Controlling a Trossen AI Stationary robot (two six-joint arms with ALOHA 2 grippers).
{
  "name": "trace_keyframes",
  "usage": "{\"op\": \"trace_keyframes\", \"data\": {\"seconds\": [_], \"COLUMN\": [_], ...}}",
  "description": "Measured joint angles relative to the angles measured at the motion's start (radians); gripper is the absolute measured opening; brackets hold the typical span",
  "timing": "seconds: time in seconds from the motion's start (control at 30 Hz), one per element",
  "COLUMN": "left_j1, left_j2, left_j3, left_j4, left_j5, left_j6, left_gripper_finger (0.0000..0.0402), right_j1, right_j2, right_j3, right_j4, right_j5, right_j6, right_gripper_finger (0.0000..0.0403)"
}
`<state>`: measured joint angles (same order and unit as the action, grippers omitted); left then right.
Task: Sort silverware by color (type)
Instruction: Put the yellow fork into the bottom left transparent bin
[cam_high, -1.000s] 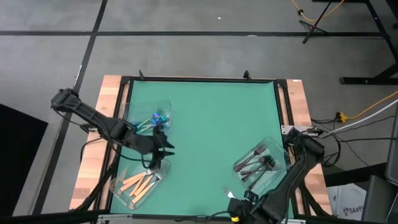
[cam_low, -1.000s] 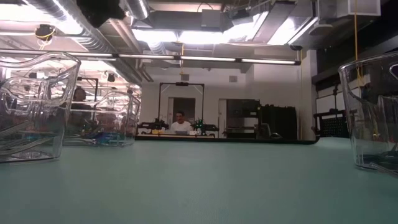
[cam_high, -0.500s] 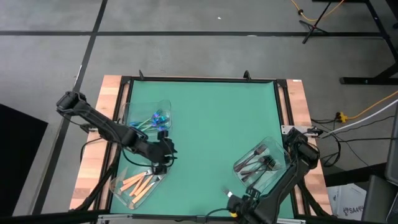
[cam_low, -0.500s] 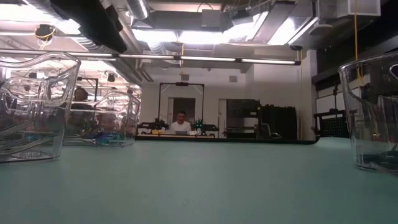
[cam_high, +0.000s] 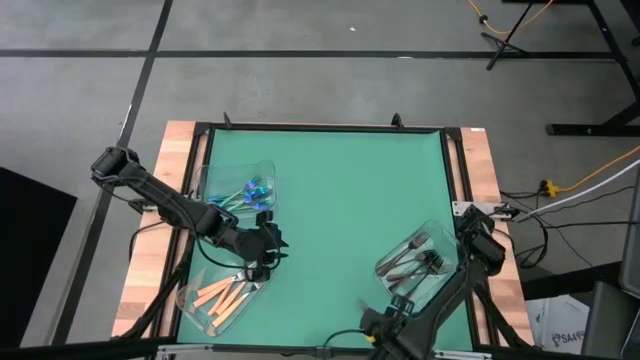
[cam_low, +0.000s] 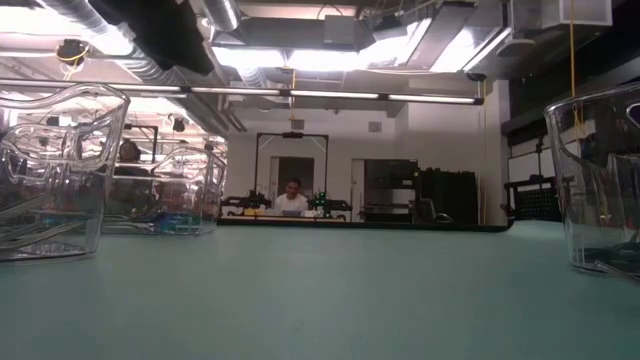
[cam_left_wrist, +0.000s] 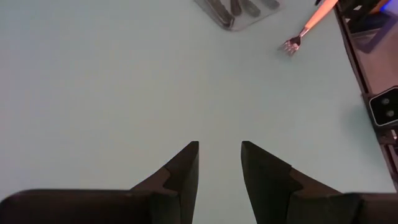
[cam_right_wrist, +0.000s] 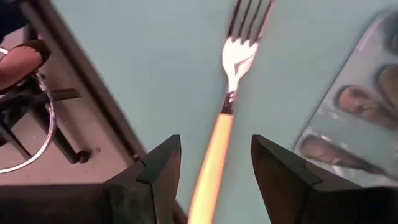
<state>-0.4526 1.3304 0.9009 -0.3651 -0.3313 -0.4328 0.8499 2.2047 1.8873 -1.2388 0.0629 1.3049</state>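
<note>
Right wrist view is the only one showing the loose fork (cam_right_wrist: 225, 118) up close: shiny silver tines, smooth orange handle, lying flat on the green mat (cam_right_wrist: 168, 56). The right gripper (cam_right_wrist: 214, 168) has its dark fingers spread with the handle running between them, not pinching it. From overhead that fork (cam_high: 366, 312) is only a small glint at the near edge, and the right gripper (cam_high: 375, 322) sits low over it.

Left wrist view shows the left gripper (cam_left_wrist: 219, 163), pointed black fingers parted with bare mat between them, holding nothing; far off it catches the same orange fork (cam_left_wrist: 308, 28).

Overhead gives the layout: left gripper (cam_high: 266, 243) between two clear plastic trays. One tray (cam_high: 262, 172) holds shiny blue spoons (cam_high: 252, 190); the near left tray (cam_high: 190, 303) holds orange forks (cam_high: 225, 293). The right tray (cam_high: 442, 282) holds dark grey forks (cam_high: 415, 258).

Low view shows neither fork nor fingertips, just glossy curved tray walls (cam_low: 70, 165) at the sides, a dark arm (cam_low: 165, 35) overhead and a person (cam_low: 291, 199) seated in the room behind.
</note>
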Motion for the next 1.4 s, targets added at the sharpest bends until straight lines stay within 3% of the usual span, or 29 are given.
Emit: {"op": "trace_keyframes", "data": {"seconds": [0.7, 1.1, 1.4], "left_j1": [0.000, 0.000, 0.001], "left_j2": [0.000, 0.000, 0.000], "left_j3": [0.000, 0.000, 0.000], "left_j4": [0.011, 0.012, 0.015], "left_j5": [0.000, 0.000, 0.000], "left_j6": [0.000, 0.000, 0.000], "left_gripper_finger": [0.0114, 0.0114, 0.0114], "right_j1": [-0.094, -0.090, -0.090], "right_j2": [-0.001, -0.001, -0.001], "right_j3": [-0.115, -0.085, -0.070], "right_j4": [0.059, 0.065, 0.055], "right_j5": [-0.075, -0.067, -0.056], "right_j6": [-0.135, -0.197, -0.348], "right_gripper_finger": [0.0186, 0.0186, 0.0186]}}
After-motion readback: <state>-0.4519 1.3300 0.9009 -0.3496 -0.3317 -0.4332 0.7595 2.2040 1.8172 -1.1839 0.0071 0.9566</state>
